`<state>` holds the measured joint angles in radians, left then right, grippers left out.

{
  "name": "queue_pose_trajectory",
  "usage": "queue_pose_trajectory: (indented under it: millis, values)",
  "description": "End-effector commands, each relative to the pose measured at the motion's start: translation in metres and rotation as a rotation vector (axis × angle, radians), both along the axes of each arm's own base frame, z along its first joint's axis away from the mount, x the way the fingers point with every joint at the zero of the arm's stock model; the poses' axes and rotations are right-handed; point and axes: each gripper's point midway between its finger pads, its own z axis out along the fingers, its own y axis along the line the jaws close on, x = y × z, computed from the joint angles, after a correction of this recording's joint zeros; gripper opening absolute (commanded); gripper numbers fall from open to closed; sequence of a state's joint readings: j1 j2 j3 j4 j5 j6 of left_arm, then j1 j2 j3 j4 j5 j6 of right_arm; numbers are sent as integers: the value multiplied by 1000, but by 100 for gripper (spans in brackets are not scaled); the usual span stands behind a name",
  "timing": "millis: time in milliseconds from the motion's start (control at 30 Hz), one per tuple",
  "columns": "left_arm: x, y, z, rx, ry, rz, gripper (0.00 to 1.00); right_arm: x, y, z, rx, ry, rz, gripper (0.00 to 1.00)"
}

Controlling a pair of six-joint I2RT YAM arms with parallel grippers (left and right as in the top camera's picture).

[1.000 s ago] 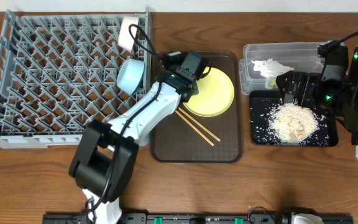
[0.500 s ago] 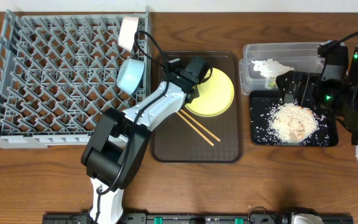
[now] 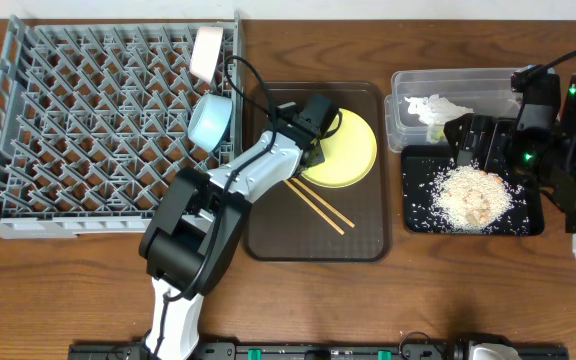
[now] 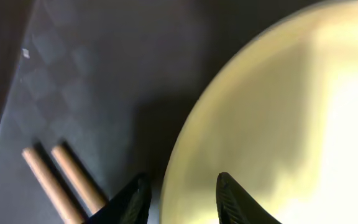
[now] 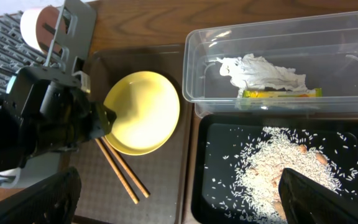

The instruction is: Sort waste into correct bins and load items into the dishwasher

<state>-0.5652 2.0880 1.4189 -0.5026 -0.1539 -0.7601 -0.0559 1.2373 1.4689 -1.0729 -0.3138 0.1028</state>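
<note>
The yellow plate (image 3: 346, 148) lies on the brown serving tray (image 3: 363, 235), with the chopsticks (image 3: 318, 205) just in front of it. My left gripper (image 3: 310, 135) is at the plate's left rim. In the left wrist view its jaws (image 4: 182, 196) straddle the plate (image 4: 278, 112) rim, one finger on the tray side beside the chopsticks (image 4: 61, 180), one over the plate, with a gap still showing. My right gripper (image 5: 182, 205) hangs wide open over the black tray (image 5: 229, 162) of rice crumbs (image 5: 291, 174). The clear tub (image 5: 347, 43) holds the napkin (image 5: 260, 71) and wrapper (image 5: 281, 93).
The grey dish rack (image 3: 98, 120) fills the left side, with the light blue bowl (image 3: 211, 120) and white cup (image 3: 206, 52) at its right edge. My left arm (image 3: 238, 185) stretches from the table's front across the rack's corner to the serving tray.
The left arm's elbow has swung right and forward. Its gripper has come down to the plate's left rim. The right arm has not moved.
</note>
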Motion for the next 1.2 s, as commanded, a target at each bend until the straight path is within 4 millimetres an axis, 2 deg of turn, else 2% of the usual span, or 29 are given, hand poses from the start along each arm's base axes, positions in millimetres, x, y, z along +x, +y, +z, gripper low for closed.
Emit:
queue_pose_trajectory:
  millis: [0,167,300,533,800,933,1000,1033,1100,1167]
  values:
    - [5,-2,10,-21,38,-53,36,2,-2,-1,3,4,-11,99]
    - [-4,4,32,-88,171,-84,37,2,-2,-1,3,4,-11,99]
    - [-5,7,33,-101,191,-82,38,1,-2,-1,3,4,-11,99]
    - [-13,-2,17,-134,250,-97,46,2,-2,-1,3,4,-11,99]
    - [-12,-3,-14,-119,284,-89,45,2,-2,-1,3,4,-11,99]
    - [-12,-5,-19,-124,291,-88,45,1,-2,-1,3,4,-11,99]
    - [-12,-6,-19,-125,288,-89,38,1,-2,-1,3,4,-11,99]
    - [-12,-5,-19,-125,287,-89,32,2,-2,-1,3,4,-11,99]
    - [-11,-6,-19,-125,284,-89,9,2,-2,-1,3,4,-11,99]
    - [-10,-5,-19,-119,280,-87,8,2,-2,-1,3,4,-11,99]
